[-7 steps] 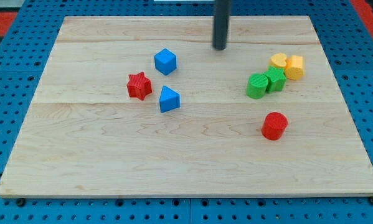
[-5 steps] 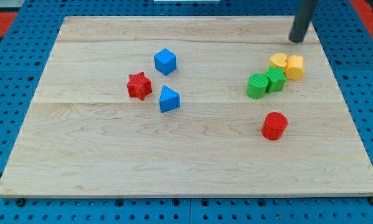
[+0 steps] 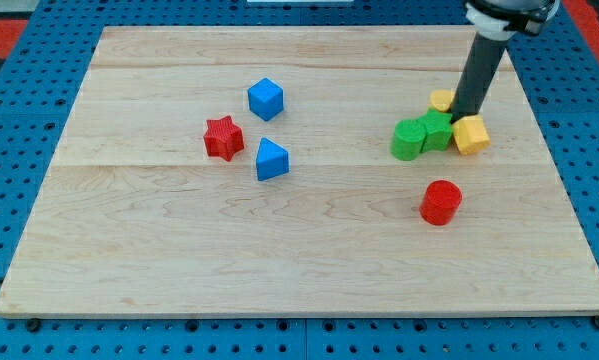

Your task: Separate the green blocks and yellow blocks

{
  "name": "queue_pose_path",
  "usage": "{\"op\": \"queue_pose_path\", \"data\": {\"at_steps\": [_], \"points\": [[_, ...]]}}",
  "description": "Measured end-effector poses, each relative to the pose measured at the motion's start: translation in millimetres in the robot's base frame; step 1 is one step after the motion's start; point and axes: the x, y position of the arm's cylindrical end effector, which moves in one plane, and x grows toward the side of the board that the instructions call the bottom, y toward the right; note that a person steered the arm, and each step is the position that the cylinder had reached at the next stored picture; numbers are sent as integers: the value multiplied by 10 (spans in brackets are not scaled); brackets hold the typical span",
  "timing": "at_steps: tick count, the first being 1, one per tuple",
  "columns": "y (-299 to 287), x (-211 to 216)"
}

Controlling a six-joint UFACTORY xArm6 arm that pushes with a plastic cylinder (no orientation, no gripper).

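Here my tip [image 3: 464, 115] stands between two yellow blocks [image 3: 441, 99] [image 3: 471, 134], green blocks [image 3: 437, 130] [image 3: 409, 140] touching at its eight o'clock. It has no claw.

Board [image 3: 179, 250]: pale wood, planked, visible grain, matt and smooth. Blocks look matt plastic with fine ridged layering, clearest on red cylinder [image 3: 440, 202] and green cylinder [image 3: 408, 140]. Rod above my tip [image 3: 463, 116] is dark, smooth, faintly sheened.
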Motion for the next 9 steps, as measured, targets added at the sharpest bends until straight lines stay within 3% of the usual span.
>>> {"op": "queue_pose_path", "data": {"at_steps": [1,2,3,5,7,9], "points": [[-241,300],[-442,228],[-387,-306],[249,-110],[-2,330],[-341,111]]}}
